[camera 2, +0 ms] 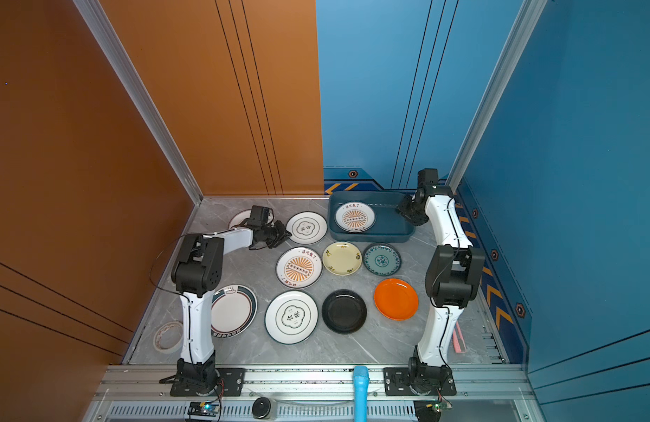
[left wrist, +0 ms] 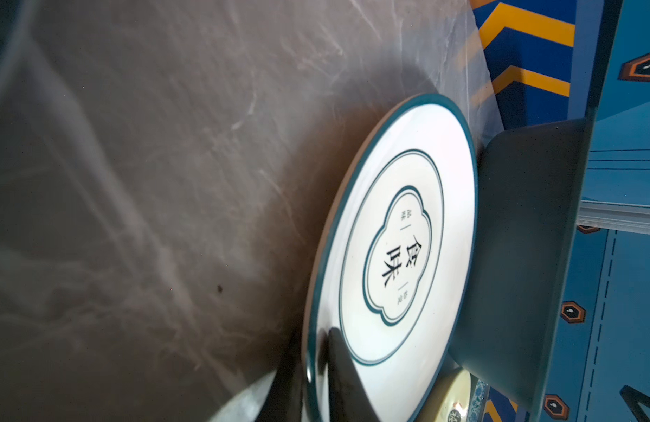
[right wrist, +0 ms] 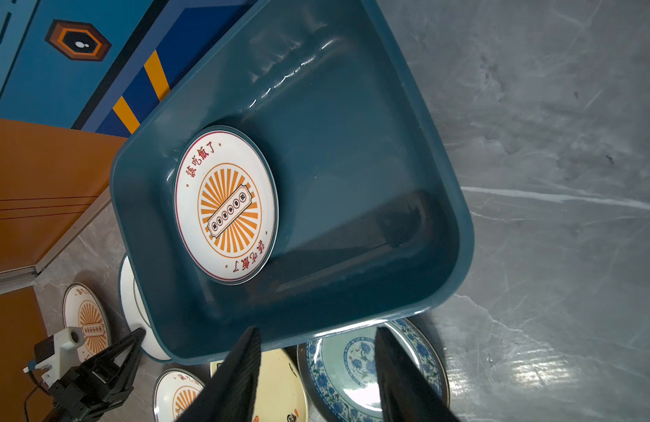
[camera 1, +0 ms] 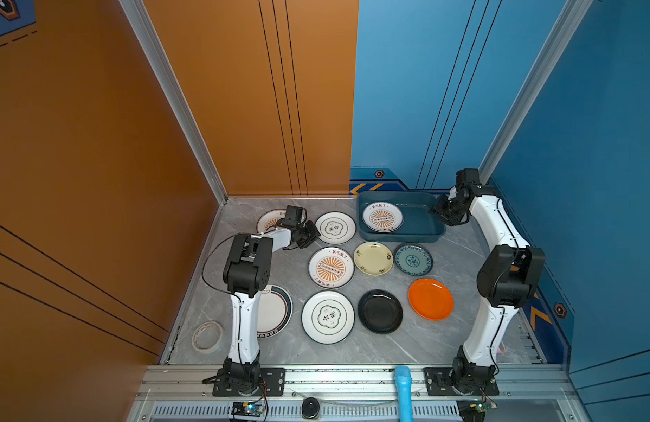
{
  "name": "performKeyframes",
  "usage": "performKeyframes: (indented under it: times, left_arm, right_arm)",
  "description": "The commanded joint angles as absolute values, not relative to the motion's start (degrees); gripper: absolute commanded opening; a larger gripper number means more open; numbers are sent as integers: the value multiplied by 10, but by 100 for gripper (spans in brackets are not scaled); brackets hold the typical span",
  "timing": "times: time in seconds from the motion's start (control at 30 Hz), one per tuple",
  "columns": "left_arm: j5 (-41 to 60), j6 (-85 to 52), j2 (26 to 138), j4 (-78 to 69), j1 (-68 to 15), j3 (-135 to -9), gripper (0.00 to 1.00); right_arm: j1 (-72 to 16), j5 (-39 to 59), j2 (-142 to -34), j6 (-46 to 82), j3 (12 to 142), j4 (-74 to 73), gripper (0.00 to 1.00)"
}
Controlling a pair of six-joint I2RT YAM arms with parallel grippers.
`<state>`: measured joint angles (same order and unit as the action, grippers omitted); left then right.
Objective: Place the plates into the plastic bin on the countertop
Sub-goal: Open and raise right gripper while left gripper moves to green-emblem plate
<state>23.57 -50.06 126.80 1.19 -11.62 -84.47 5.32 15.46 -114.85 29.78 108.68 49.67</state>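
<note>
"食味" on green-emblem plate [left wrist: 396, 252]; "該吃飯了" on sunburst plate [right wrist: 226, 204]

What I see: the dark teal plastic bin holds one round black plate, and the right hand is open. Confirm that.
Wrong plate: the dark teal plastic bin holds one round white plate with an orange sunburst, as the right wrist view shows. The right hand is open.

You have a roll of tape [camera 1: 207, 337] lying flat at the front left, beside the orange wall [camera 1: 78, 164]. A light blue tube [camera 1: 403, 391] crosses the metal front rail [camera 1: 334, 381], and a round black knob [camera 1: 310, 407] sits left of it.
</note>
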Motion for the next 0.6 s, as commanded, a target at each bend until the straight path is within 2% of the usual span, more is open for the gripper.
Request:
performKeyframes:
  times: [0.0,0.27,0.57]
  left_arm:
    - [243,-490,1293,48,-114,-836,11]
    - [259,-481,1276,48,-99,-832,0]
    - [265,-470,1203,53,-69,-807,0]
  right_arm:
    - [56,162,-1125,294,1082,492,53]
    - [52,165,-1123,297,1081,488,53]
    - [31,211,-1124,301,1085,453,53]
